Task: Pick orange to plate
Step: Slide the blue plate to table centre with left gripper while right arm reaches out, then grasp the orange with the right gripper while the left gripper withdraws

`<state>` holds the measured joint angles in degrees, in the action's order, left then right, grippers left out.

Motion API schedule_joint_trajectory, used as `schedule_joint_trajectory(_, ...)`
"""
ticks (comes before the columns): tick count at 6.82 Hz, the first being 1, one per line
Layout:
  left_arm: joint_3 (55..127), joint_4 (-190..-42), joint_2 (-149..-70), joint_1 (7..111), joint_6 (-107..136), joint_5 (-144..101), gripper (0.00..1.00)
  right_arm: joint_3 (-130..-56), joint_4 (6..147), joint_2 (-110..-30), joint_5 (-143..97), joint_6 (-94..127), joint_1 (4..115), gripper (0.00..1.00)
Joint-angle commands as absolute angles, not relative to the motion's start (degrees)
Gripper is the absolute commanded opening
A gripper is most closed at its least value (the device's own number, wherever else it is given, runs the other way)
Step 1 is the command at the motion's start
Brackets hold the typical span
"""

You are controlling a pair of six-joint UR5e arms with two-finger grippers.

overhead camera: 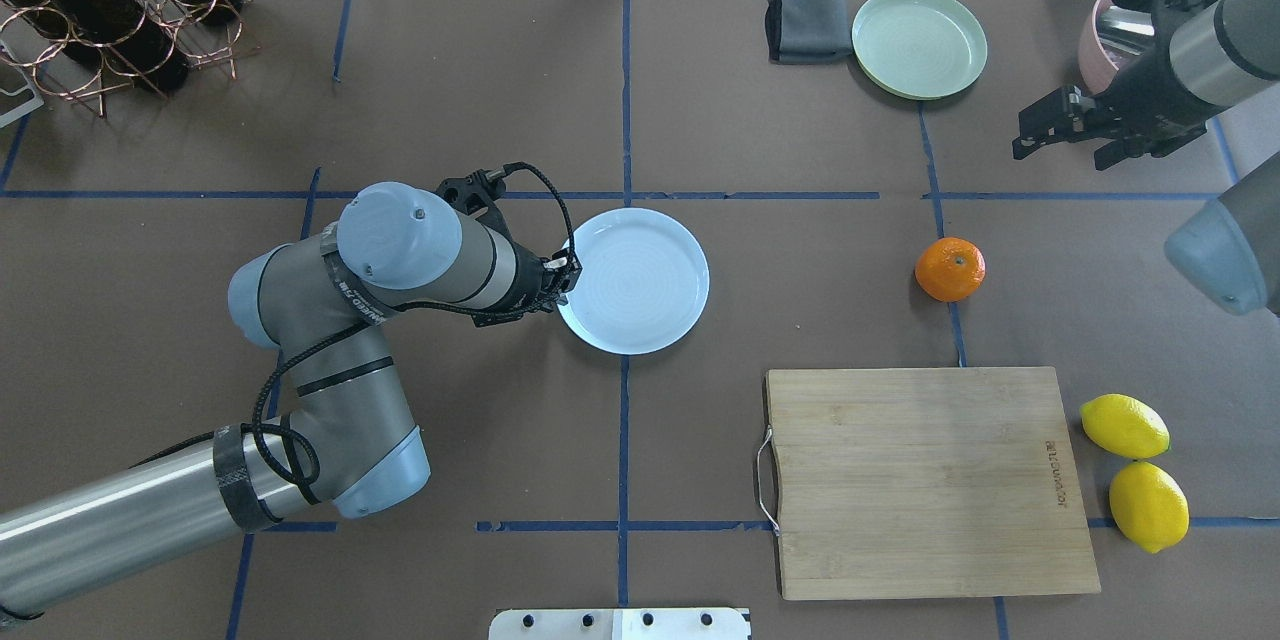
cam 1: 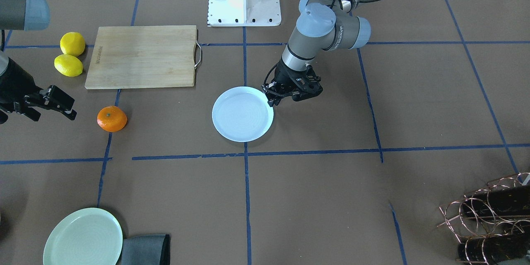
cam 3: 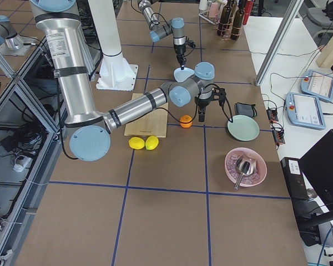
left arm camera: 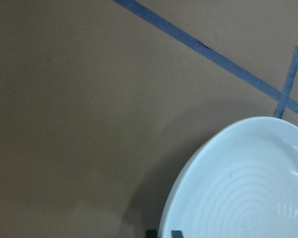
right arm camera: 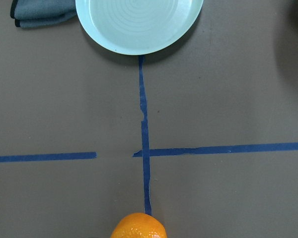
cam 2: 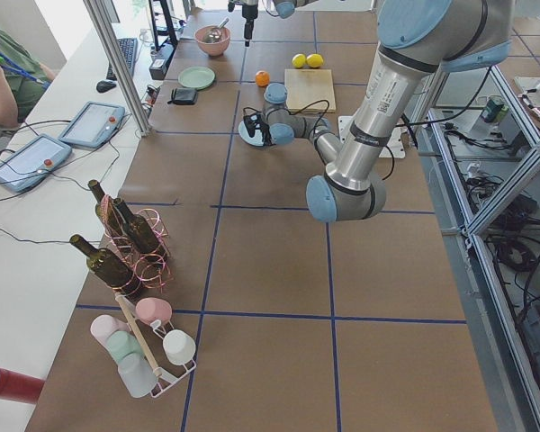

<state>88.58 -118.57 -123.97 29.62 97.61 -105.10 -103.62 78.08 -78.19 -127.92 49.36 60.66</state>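
Observation:
The orange (overhead camera: 950, 269) lies alone on the brown table, also low in the right wrist view (right arm camera: 138, 226). My right gripper (overhead camera: 1028, 135) hovers open beyond it, toward the far right, holding nothing. In the front view, the gripper (cam 1: 73, 109) is a short gap left of the orange (cam 1: 112, 119). The pale bluish-white plate (overhead camera: 634, 280) sits empty at the table's middle. My left gripper (overhead camera: 566, 278) is at the plate's left rim, its fingertips straddling that rim and slightly open; the left wrist view shows the plate (left arm camera: 248, 188) at lower right.
A wooden cutting board (overhead camera: 925, 480) lies near the robot on the right, with two lemons (overhead camera: 1124, 426) beside it. A larger pale green plate (overhead camera: 919, 42) and grey cloth (overhead camera: 803, 20) sit at the far side, a pink bowl (overhead camera: 1100, 30) far right, a bottle rack (overhead camera: 110, 0) far left.

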Motion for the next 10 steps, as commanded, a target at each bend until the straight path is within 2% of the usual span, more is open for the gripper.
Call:
schedule_joint_trajectory(1, 90.77, -117.95, -123.49, 33.37, 93.28, -106.08, 1.0, -103.54, 77.78, -78.13, -123.6, 51.49, 56.02, 1.0)
schedule_joint_trajectory(4, 95.87, -115.6, -118.75, 40.86, 85.64, -113.91, 1.0, -102.75, 77.78, -78.13, -117.43, 52.12, 47.92, 1.0)
schedule_joint_trajectory(10, 98.97, -114.17, -116.02, 42.45, 83.85, -113.91, 1.0, -98.18, 77.78, -76.9, -113.39, 51.59, 43.34, 1.0)
